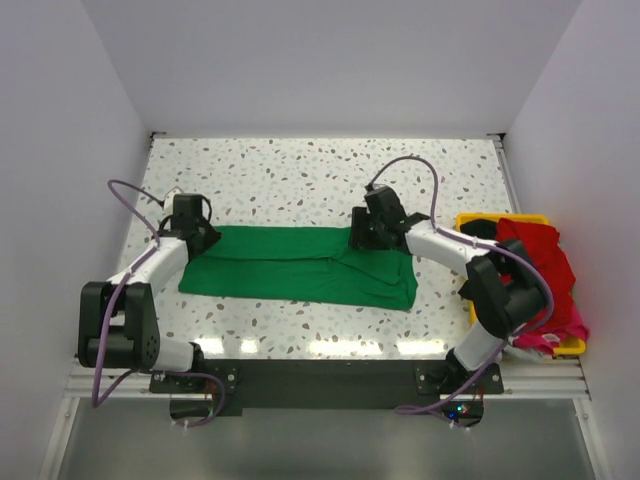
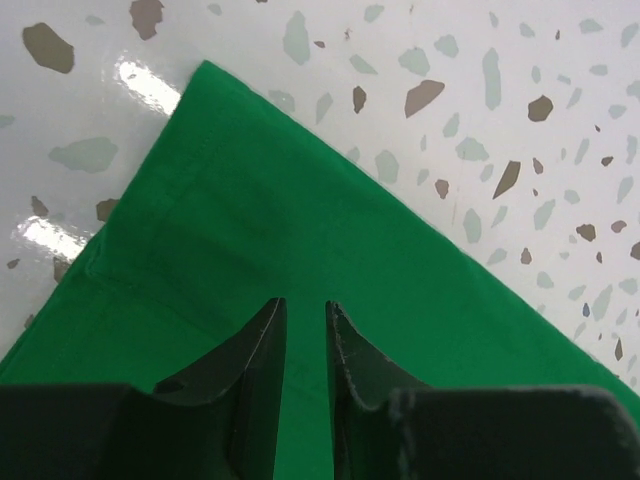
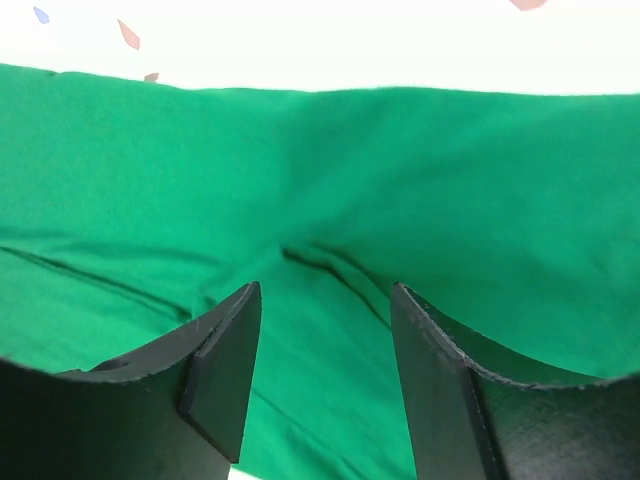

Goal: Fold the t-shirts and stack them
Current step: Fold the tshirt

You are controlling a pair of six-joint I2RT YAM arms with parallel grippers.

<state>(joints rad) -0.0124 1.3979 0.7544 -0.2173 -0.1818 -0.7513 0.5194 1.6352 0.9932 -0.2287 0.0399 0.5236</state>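
The left hand (image 2: 305, 305) tilts down over one end of the green shirt (image 1: 300, 265), its fingers a narrow gap apart and gripping nothing. The cloth lies flat on the bench (image 1: 300, 170) beneath them, with a corner just ahead of the tips. The right hand (image 3: 325, 290) hovers low over the shirt's other end on an arm bent inward, fingers spread wide and holding nothing — well to its right, a red shirt (image 1: 535, 250) drapes over a bin (image 1: 470, 220).

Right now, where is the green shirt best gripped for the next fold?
Probably along its far edge near both ends, from above: the shirt lies flat as a long band, and the left pincer and right pincer hang open there.
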